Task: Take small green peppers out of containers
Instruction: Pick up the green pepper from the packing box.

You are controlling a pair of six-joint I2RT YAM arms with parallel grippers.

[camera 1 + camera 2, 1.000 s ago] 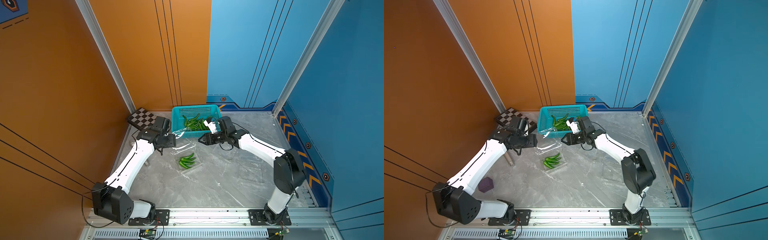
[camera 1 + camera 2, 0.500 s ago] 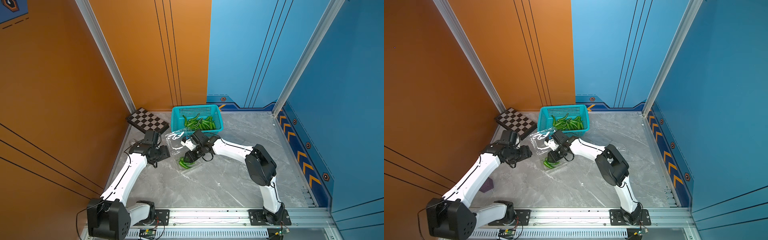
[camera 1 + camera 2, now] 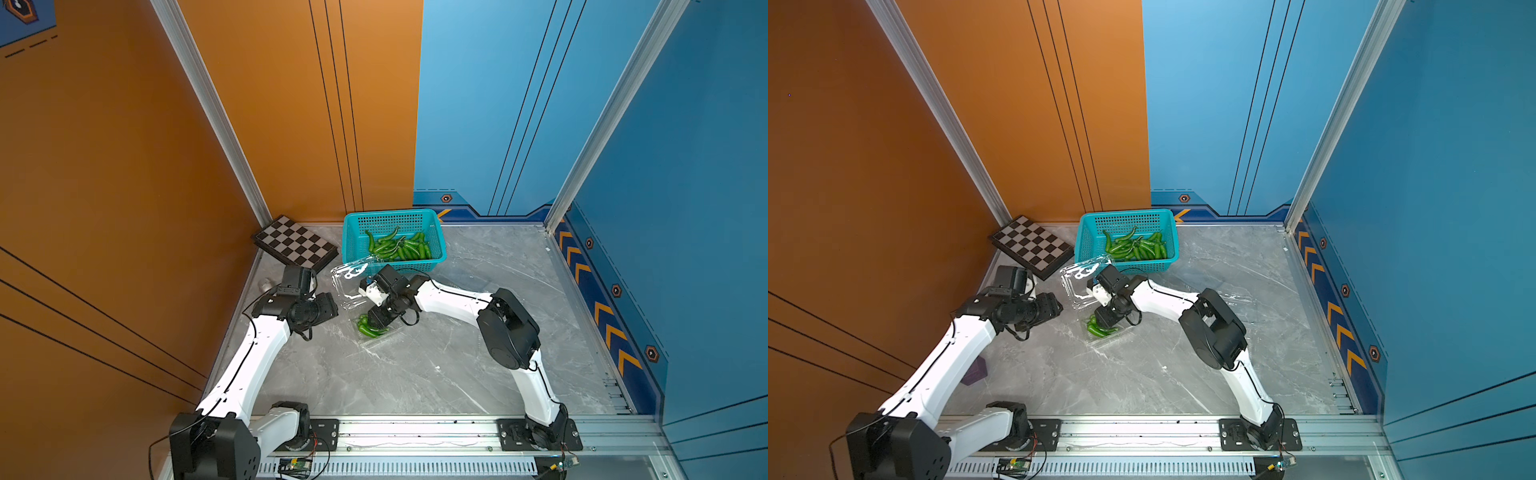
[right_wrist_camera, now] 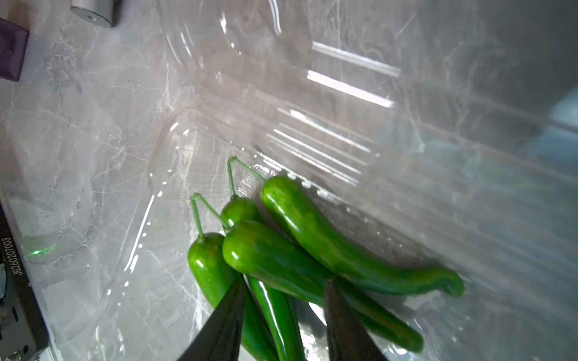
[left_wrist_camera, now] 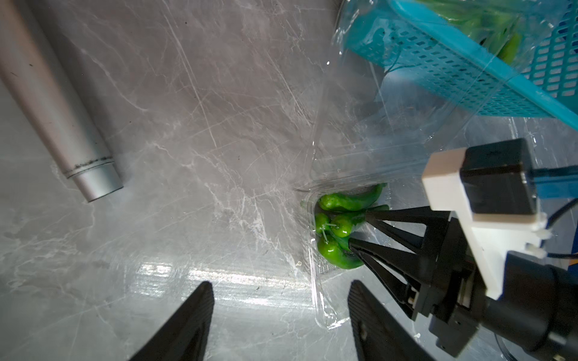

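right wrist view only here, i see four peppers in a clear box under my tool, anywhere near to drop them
Observer: Yes. A teal basket sits just behind the box, by the back wall, with a pile of peppers in it.
Operator: is the left tool in my way
Observer: It doesn't look so. The left tool is open and empty, beside the box.
Operator: where's the lid
Observer: The lid stands open, tilted up toward the basket.

The only readable text is "JG260207003", printed on a dark device (image 4: 14, 300) well off beside the fingers.
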